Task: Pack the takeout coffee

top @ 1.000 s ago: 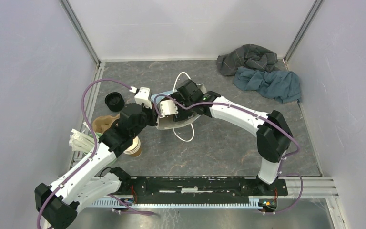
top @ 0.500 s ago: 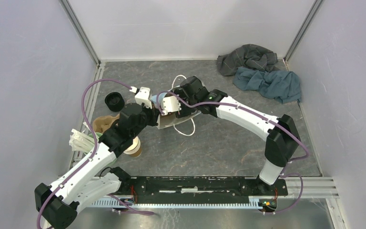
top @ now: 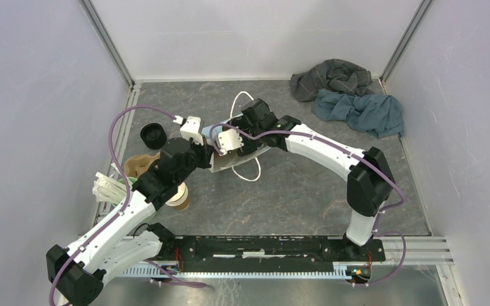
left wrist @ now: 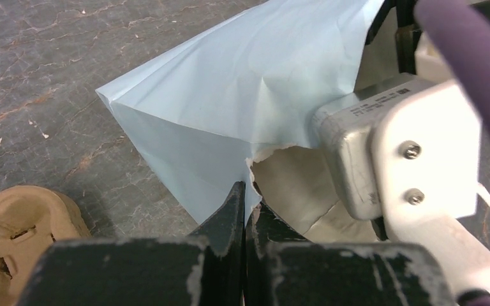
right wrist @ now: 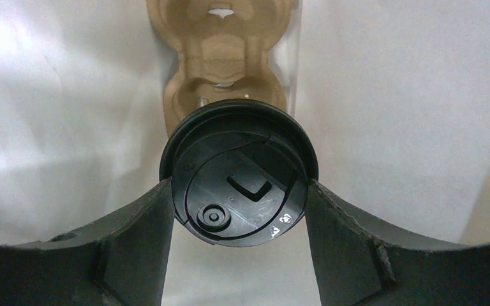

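**Putting the takeout coffee (right wrist: 239, 191) into the blue paper bag (left wrist: 230, 95)**
My left gripper (left wrist: 245, 204) is pinched tight on the bag's torn edge. My right gripper (right wrist: 237, 194) holds the coffee by its black lid (right wrist: 230, 159), inside the bag. Next, I think, I push it deeper, then let go gently.
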Controlling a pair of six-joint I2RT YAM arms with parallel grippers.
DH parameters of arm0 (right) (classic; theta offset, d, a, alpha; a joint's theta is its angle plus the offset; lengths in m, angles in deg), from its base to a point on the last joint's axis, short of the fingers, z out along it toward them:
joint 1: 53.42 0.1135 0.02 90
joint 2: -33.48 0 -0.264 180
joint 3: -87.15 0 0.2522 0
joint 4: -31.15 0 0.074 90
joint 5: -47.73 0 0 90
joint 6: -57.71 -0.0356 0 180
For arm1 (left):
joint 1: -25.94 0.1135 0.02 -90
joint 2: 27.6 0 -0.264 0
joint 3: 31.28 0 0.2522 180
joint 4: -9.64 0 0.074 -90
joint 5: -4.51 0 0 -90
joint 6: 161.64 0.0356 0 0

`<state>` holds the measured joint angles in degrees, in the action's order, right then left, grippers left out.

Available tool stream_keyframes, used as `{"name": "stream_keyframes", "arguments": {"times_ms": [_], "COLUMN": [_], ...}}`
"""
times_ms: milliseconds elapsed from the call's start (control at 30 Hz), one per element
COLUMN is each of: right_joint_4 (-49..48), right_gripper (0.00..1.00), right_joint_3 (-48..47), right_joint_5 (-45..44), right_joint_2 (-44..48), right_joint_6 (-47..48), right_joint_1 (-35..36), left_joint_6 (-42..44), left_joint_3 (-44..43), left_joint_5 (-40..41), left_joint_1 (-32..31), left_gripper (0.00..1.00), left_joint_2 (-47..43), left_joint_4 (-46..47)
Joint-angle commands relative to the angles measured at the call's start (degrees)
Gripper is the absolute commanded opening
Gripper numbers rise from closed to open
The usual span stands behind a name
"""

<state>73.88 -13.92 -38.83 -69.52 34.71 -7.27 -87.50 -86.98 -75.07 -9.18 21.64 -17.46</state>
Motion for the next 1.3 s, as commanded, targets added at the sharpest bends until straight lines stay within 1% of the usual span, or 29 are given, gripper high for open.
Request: {"name": "stream_keyframes", "arguments": {"times_ms": [0, 167, 333, 400, 500, 700, 867, 1100, 1267], "right_joint_4": [-0.74, 2.44, 3.66, 3.06, -0.48, -0.97, -0.47, -1.78, -2.6], "right_gripper": [0.0, 0.0, 0.0, 0.0, 0.0, 0.0, 0.0, 0.0, 0.0], "right_joint_3": [0.86, 4.07, 7.7, 8.98, 11.98, 10.4, 8.14, 6.72, 5.76], "right_joint_5": [2.93, 5.73, 6.23, 5.68, 3.46, 0.98, -0.78, -3.07, -5.66], "right_joint_2": [-0.22, 3.89, 9.2, 10.83, 12.63, 11.2, 8.7, 6.49, 5.85], "right_joint_6": [0.83, -2.07, -3.93, -4.74, -5.22, -2.61, 1.33, 2.68, 1.75], "right_joint_1": [-0.84, 0.21, 2.14, 2.29, 2.26, 2.28, 2.36, 2.29, 2.15], "left_joint_6": [1.05, 0.17, 0.04, -0.49, -1.04, -0.99, -0.85, -0.58, -0.68], "left_joint_3": [-1.88, -2.45, -3.01, -3.29, -3.03, -3.38, -3.04, -3.4, -3.86], "left_joint_5": [0.86, 1.17, 1.5, 1.68, 2.31, 2.03, 1.62, 1.65, 1.55], "left_joint_1": [-0.26, -0.65, -3.23, -3.64, -3.65, -3.65, -3.65, -3.65, -3.65], "left_gripper": [0.02, 0.02, 0.02, 0.02, 0.02, 0.02, 0.02, 0.02, 0.02], "left_joint_2": [-0.76, -0.96, -2.03, -2.71, -2.98, -2.3, -2.55, -2.06, -1.34], "left_joint_4": [0.13, -0.58, -2.73, -3.59, -3.85, -3.73, -3.49, -3.58, -3.64]}}
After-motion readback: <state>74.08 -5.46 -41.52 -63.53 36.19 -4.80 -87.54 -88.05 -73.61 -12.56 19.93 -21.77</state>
